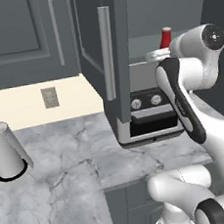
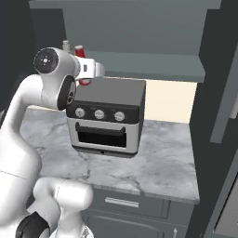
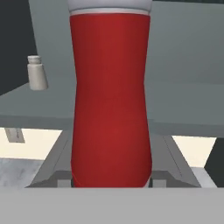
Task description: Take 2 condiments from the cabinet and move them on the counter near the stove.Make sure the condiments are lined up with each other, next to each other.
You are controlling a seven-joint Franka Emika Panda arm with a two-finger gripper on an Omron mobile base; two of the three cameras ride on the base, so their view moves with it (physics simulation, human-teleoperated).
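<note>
A simulated kitchen, seen from the robot's three cameras: no brand, label or lettering can be read on anything. In the left base view a paper-towel roll [image 1: 5,150] stands on the marble surface [image 1: 65,163] far to the left of and below the end effector, a wall outlet [image 1: 50,97] lies behind it, and the open cabinet door [image 1: 105,55] with its silver bar handle [image 1: 107,53] hangs between them and the hand. In the hand view, a small pale jar [image 3: 36,72] stands on the cabinet shelf [image 3: 183,105], left of the end effector and farther back.

The white arm rises from the base, folds at the elbow and reaches up and forward, its wrist level with the shelf above the toaster oven [image 2: 106,121], which sits directly beneath the end effector [image 2: 83,76]. The end effector is closed on the red squeeze bottle [image 3: 111,100], which stands upright, its white cap cut off by the top of the hand view. The fingers themselves flank the base of the bottle in the hand view, but the wrist housing masks them in both base views, where just the upper part of the bottle peeks out.
</note>
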